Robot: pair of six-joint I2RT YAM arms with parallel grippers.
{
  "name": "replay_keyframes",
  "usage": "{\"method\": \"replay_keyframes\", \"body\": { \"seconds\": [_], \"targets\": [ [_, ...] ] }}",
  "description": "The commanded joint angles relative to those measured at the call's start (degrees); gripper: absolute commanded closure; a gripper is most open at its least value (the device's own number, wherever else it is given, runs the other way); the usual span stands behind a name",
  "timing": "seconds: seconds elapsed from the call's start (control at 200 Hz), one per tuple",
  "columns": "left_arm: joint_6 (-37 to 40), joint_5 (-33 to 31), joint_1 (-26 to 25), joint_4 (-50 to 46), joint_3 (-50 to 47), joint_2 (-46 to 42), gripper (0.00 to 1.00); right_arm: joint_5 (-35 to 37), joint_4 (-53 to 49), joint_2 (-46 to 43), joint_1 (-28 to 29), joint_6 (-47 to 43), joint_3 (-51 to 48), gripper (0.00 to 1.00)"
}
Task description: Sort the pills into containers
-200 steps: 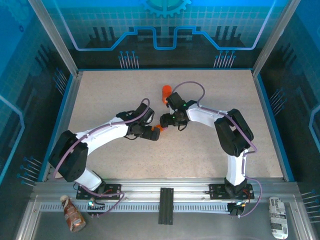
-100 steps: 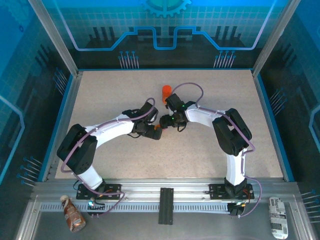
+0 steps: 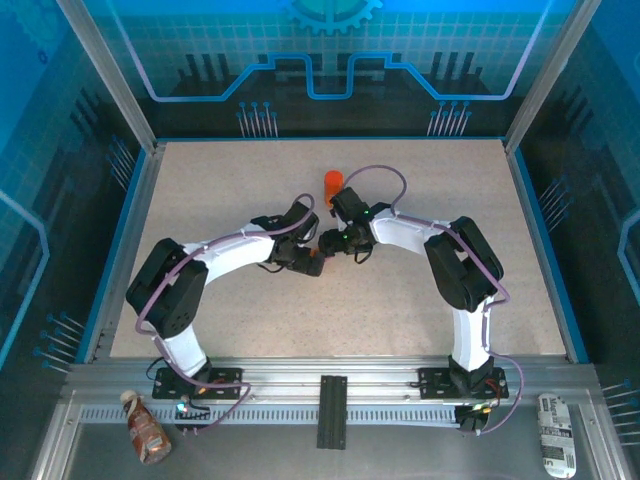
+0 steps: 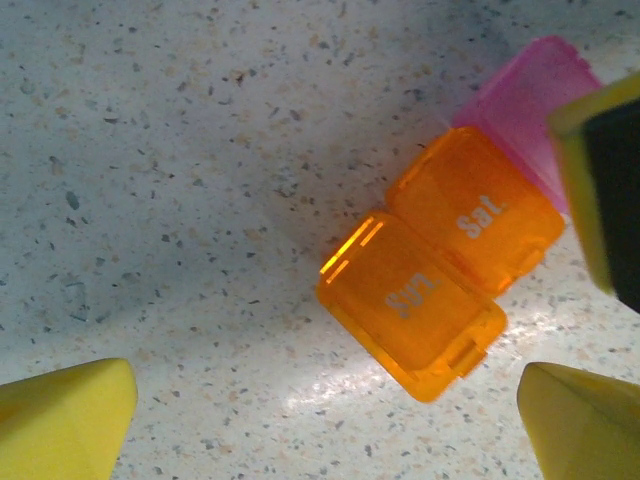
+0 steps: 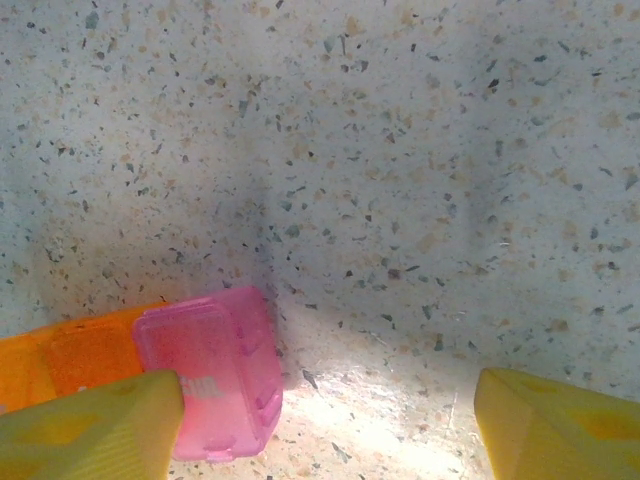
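Containers [image 4: 430, 290] lie flat on the table [image 4: 150, 150], under both wrists. The left gripper [image 4: 325, 420] hangs wide open above them. The right gripper [image 5: 325, 420] is open too, one finger seemingly against the pink end [image 5: 215, 380]. A push there could slide the light box away.

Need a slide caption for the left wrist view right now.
Open left tool above a pill organizer, orange Sun. and Sat. lids and pink end, on speckled tabletop.

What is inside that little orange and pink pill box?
The pill box has its lids shut, labelled Sun and Sat. No pills show through the tinted plastic, so the contents are hidden.
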Motion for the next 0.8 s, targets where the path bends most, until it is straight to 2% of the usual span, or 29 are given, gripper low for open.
{"method": "replay_keyframes", "body": {
  "seconds": [0.0, 0.53, 0.795],
  "targets": [
    [1.6, -1.0, 0.8, 0.0, 1.6, 0.8, 0.01, 0.5, -0.5, 1.2, 0.8, 0.4, -0.8, 0.22],
    [2.7, -1.7, 3.7, -0.5, 3.9, 0.3, 0.01, 0.7, 0.0, 1.2, 0.8, 0.4, -2.1, 0.22],
    [3.5, -2.0, 5.5, -0.3, 6.1, 2.9, 0.01, 0.7, 0.1, 1.6, 0.8, 0.5, -2.2, 0.22]
  ]
}}
